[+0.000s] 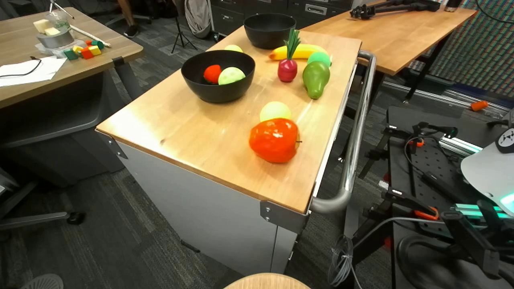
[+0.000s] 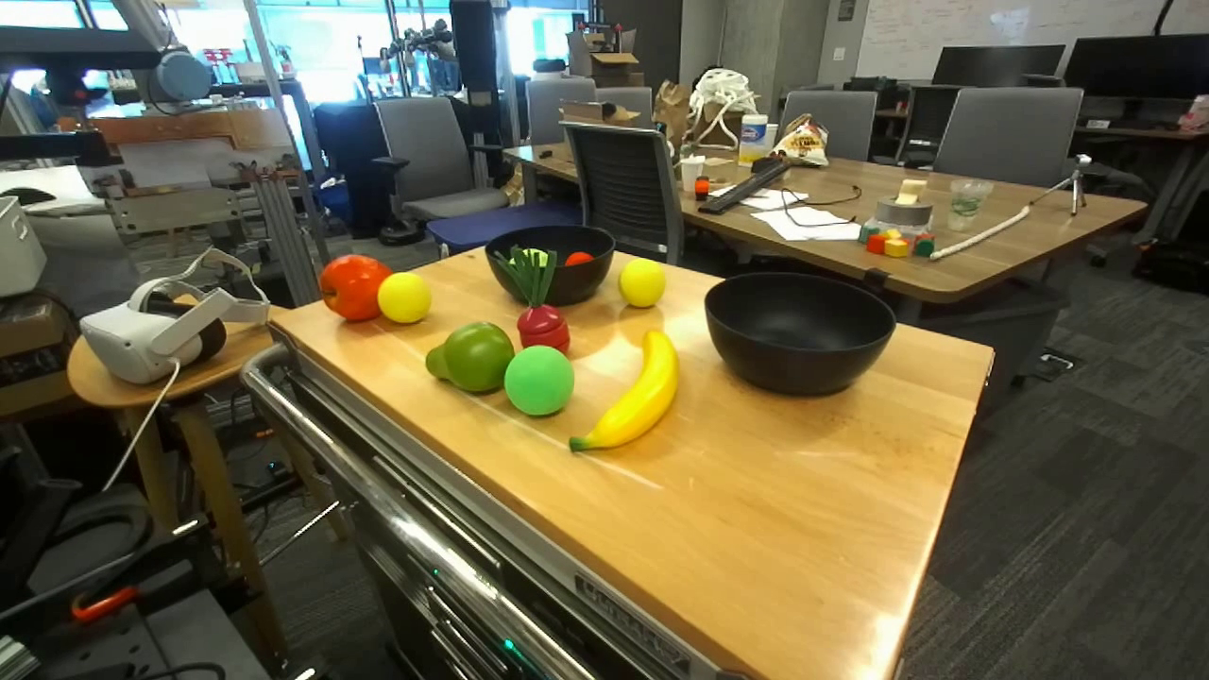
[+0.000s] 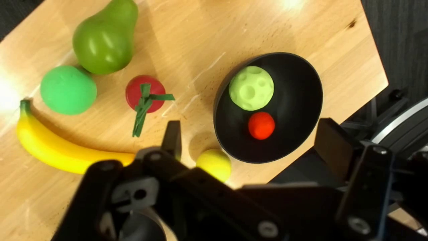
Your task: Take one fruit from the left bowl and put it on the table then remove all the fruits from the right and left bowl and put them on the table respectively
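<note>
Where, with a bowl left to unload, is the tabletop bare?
Free: between the banana, empty-looking bowl and table edge; between the loaded bowl, large red fruit and a table corner. Crowded: around the radish, pear and green ball.

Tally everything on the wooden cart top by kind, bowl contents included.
Bowls: 2
Balls: 4
Pear: 1
Banana: 1
Radish: 1
Large red piece, apple or pepper: 1
Small red piece, kind unclear: 1
Total: 11
</note>
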